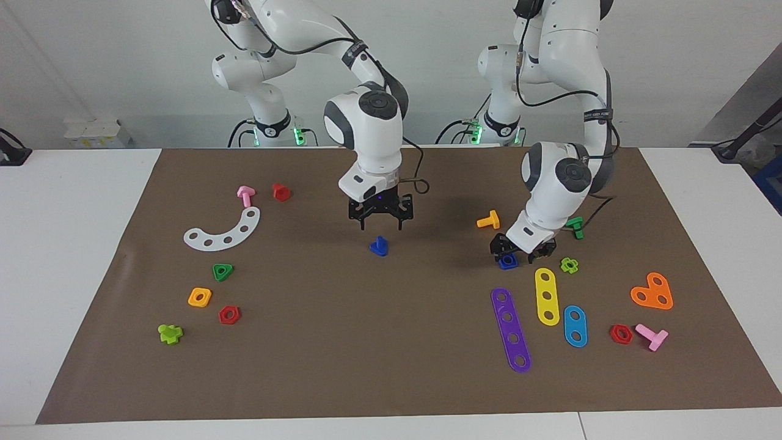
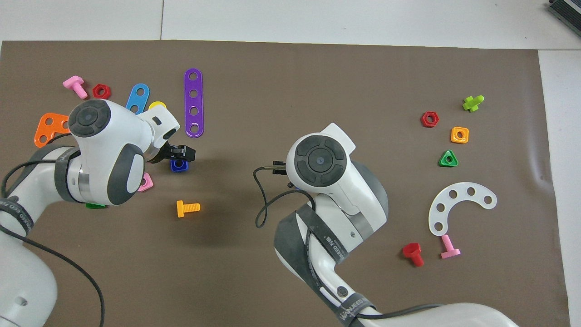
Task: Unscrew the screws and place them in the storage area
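A royal-blue screw (image 1: pixel 379 246) stands on its flat head at the middle of the brown mat (image 1: pixel 391 366), stem up. My right gripper (image 1: pixel 381 227) hangs open well above it. In the overhead view the right arm's wrist hides the screw. The matching blue square nut (image 1: pixel 507 261) (image 2: pixel 179 165) lies flat on the mat toward the left arm's end, a little nearer to the robots than the purple strip (image 1: pixel 511 330). My left gripper (image 1: pixel 520 250) (image 2: pixel 181 153) is low over the nut, open, with nothing in it.
Around the left gripper lie an orange bolt (image 1: pixel 489 220), a green bolt (image 1: pixel 575 226), a lime piece (image 1: pixel 569 264) and yellow (image 1: pixel 547 296) and blue (image 1: pixel 575 326) strips. Toward the right arm's end are a white arc (image 1: pixel 225 231), a red bolt (image 1: pixel 281 192) and several nuts.
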You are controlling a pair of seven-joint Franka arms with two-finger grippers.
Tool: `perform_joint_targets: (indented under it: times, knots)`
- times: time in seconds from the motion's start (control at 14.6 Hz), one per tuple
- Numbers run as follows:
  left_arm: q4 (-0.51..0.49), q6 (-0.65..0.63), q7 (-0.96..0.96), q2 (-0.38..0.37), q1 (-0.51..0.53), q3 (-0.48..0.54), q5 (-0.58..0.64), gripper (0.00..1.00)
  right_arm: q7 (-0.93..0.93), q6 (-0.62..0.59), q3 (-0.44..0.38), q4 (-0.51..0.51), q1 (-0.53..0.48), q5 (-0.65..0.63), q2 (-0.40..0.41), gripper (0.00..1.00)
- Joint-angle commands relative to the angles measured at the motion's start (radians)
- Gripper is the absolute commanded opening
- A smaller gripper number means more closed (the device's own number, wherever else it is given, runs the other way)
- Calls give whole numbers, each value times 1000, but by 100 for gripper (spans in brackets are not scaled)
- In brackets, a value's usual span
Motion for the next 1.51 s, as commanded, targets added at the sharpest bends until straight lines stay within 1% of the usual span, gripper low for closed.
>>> perform_joint_targets:
  times: [0.0,0.07,0.14,0.21,0.27,0.34,0.41,0.55,0.75,0.82,0.96,1.09,1.16,1.23,1.3,1.44]
  knots:
    - [22,-77,48,-30,67,2,-6,100,21,60,-1,-46,8,-24,12,93]
    - [43,-138,53,-35,87,9,3,100,21,83,-1,-60,17,-24,24,91]
    - [62,-192,53,-58,107,14,40,100,13,116,-1,-86,18,-26,25,90]
    - [68,-224,53,-81,121,17,81,100,4,148,-1,-109,15,-28,23,86]
    - [70,-255,54,-108,142,17,102,100,-15,172,-1,-129,15,-29,25,80]
    - [68,-288,54,-139,160,16,105,100,-30,185,-1,-141,15,-29,28,77]
    - [70,-328,54,-170,171,17,106,100,-32,186,-1,-152,15,-29,29,76]
    - [85,-436,51,-234,171,17,119,100,-33,180,-1,-158,16,-29,26,70]
    - [154,-575,50,-308,171,16,119,100,-33,180,-3,-169,16,-32,23,46]
    - [196,-626,45,-314,171,14,119,100,-33,180,-3,-169,16,-37,23,39]
    - [299,-713,42,-305,165,13,108,100,-32,183,-1,-167,15,-37,23,33]
    - [382,-763,41,-281,159,11,105,100,-30,183,-3,-167,15,-38,25,24]
    - [411,-766,42,-273,156,10,105,100,-30,183,-3,-167,13,-37,23,5]
    - [434,-766,42,-262,156,10,103,100,-29,182,-3,-167,11,-37,18,0]
    - [457,-764,42,-250,155,10,97,100,-19,180,-3,-169,8,-37,5,0]
    - [462,-741,44,-247,158,10,85,100,-18,170,-4,-172,-21,-37,-27,0]
